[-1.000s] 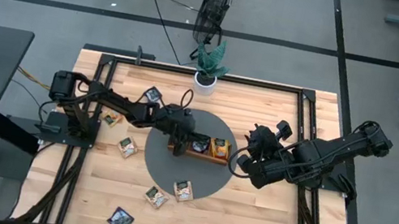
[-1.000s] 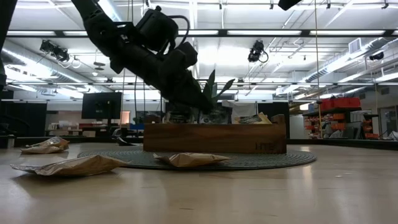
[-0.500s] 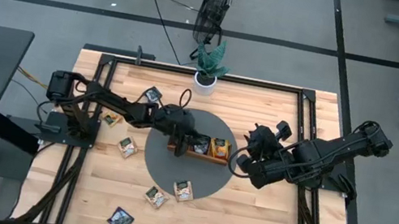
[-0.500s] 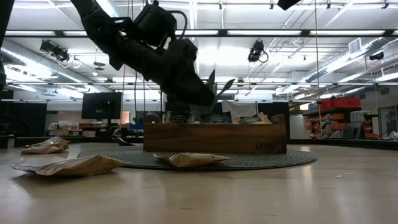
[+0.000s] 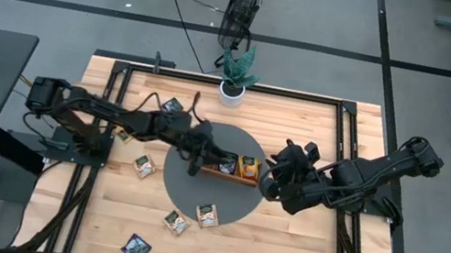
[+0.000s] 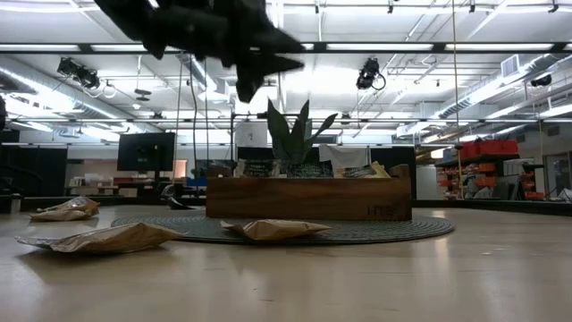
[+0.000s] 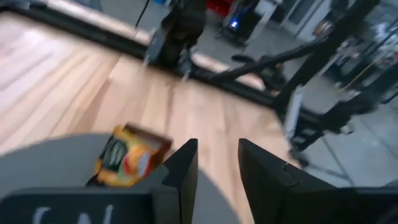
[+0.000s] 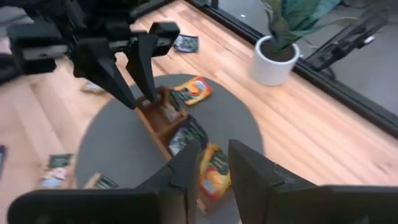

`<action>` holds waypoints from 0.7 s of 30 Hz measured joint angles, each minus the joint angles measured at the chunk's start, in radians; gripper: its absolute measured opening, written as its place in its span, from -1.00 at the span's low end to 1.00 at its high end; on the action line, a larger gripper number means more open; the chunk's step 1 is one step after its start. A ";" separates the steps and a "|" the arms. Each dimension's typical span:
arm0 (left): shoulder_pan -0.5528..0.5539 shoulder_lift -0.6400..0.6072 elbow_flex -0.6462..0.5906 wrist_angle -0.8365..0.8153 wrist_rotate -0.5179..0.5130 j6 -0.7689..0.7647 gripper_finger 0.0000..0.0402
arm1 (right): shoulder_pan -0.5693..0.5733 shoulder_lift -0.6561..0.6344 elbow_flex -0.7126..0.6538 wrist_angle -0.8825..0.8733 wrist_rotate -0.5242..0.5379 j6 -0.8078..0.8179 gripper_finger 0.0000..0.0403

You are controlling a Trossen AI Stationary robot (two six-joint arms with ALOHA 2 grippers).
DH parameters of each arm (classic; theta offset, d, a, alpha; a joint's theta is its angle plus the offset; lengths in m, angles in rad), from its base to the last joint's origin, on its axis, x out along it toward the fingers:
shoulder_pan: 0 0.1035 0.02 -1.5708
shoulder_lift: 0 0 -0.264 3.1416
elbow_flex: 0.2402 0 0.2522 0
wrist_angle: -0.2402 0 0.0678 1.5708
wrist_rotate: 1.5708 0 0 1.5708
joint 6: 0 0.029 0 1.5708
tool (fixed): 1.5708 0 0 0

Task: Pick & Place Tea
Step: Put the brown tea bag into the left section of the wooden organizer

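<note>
From above, the left gripper [image 5: 195, 154] hangs over the left end of the wooden tray [image 5: 226, 174], which sits on a round grey mat [image 5: 212, 201] in the middle of the table [image 5: 297, 251]. An orange-yellow sachet [image 5: 247, 167] lies in the tray's right end. The right gripper [image 5: 268, 182] waits just beside that end. Loose tea sachets lie scattered: two pale ones [image 5: 192, 219] at the mat's lower edge, a dark one [image 5: 136, 246] near the table's front, one [image 5: 143, 165] left of the mat, and a dark one [image 5: 173, 106] near the back. A potted plant [image 5: 235, 80] stands at the far edge.

At table height, the tray [image 6: 308, 198] stands on the mat with sachet tops showing above its rim; the left gripper [image 6: 268, 52] hovers well above it, fingers visibly spread with nothing between them. Two sachets [image 6: 98, 238] lie flat on the wood to the left, another [image 6: 265, 229] on the mat.

Past the left wrist's fingers [image 7: 183, 171], a clear gap shows between them, empty; an orange-yellow sachet [image 7: 127, 157] lies tilted at what seems to be the mat's edge, though motion blurs it.

Past the right wrist's fingers [image 8: 252, 165], which stand a little apart and hold nothing, the left gripper [image 8: 127, 78] points nearly level over the tray [image 8: 163, 121], jaws parted. Sachets stand inside it, and an orange one [image 8: 193, 90] lies on the mat beyond.
</note>
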 joint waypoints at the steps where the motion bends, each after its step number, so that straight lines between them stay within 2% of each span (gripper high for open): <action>1: -0.005 -0.020 0.000 0.000 0.000 -0.004 -0.44 | 0.002 0.002 0.000 0.011 -0.002 0.000 -0.56; 6: -0.033 -0.122 0.000 -0.014 0.000 -0.049 -0.66 | 0.019 0.015 -0.055 0.114 -0.022 0.027 -0.56; 11: -0.078 -0.212 0.000 -0.033 0.000 -0.036 -0.96 | 0.044 0.015 -0.225 0.440 -0.112 0.022 -0.63; 14: -0.114 -0.254 0.000 -0.045 -0.021 -0.027 -0.97 | 0.058 0.015 -0.324 0.644 -0.148 0.040 -0.74; 18: -0.158 -0.301 0.000 -0.076 -0.056 -0.026 -0.97 | 0.070 0.015 -0.420 0.829 -0.160 0.107 -0.96; 21: -0.185 -0.329 0.000 -0.093 -0.063 -0.025 -0.97 | 0.075 0.015 -0.474 0.912 -0.158 0.174 -0.96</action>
